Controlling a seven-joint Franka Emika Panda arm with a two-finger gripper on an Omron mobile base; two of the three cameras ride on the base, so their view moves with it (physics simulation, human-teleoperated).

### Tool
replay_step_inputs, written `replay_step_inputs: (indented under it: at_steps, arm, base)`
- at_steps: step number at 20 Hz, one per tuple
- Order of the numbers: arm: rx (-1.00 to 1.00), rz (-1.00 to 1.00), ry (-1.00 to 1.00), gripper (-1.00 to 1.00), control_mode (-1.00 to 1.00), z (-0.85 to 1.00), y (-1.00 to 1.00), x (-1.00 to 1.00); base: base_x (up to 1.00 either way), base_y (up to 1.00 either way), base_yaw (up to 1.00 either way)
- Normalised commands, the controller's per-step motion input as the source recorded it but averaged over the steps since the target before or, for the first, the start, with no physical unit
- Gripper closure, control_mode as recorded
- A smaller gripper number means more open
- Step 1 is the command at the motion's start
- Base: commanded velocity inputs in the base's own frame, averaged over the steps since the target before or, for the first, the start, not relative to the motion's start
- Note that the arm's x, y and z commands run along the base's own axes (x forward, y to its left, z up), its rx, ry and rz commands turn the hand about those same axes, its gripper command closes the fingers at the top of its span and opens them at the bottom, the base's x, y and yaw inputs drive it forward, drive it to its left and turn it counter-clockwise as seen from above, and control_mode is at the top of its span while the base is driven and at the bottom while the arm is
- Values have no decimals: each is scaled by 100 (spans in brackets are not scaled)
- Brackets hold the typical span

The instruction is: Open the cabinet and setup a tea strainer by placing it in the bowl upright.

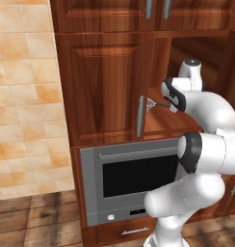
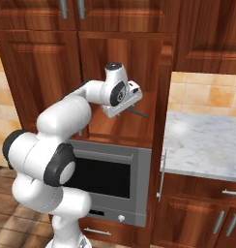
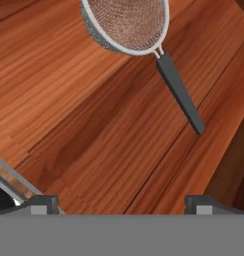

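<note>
The end effector (image 3: pixel 121 201) stands open with nothing between its jaws: in the hand view its two dark fingertips (image 3: pixel 40 202) sit wide apart at the bottom edge, over bare wood. It hangs inside the open cabinet (image 1: pixel 102 91), above the reddish-brown shelf (image 3: pixel 94 120), and in the right base view it points down toward that shelf (image 2: pixel 121 130).

The tea strainer (image 3: pixel 128 22) lies on the shelf ahead of the fingertips, apart from them. Its round wire-mesh basket sits at the top of the hand view, and its dark handle (image 3: pixel 179 92) runs from the rim back toward the end effector at a slant. In the left base view the mesh (image 1: pixel 150 103) peeks out just past the edge of the left cabinet door, beside the grey bar handle (image 1: pixel 140 116).

The cabinet's right side stands open. Below it is the grey glass-fronted oven (image 1: pixel 131 178). To the right, in the right base view, a marble worktop (image 2: pixel 207 145) lies against tan tiles.
</note>
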Motion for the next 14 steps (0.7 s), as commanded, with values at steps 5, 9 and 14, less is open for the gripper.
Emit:
replay_step_inputs:
  at_steps: [5, 9, 14]
  arm:
    - [0, 6, 0, -100, -100, -15, -14, 29]
    - [0, 5, 0, -100, -100, -12, -1, 29]
    - [0, 6, 0, -100, -100, -12, 0, 32]
  base:
    - [0, 0, 0]
    - [0, 0, 0]
    - [0, 0, 0]
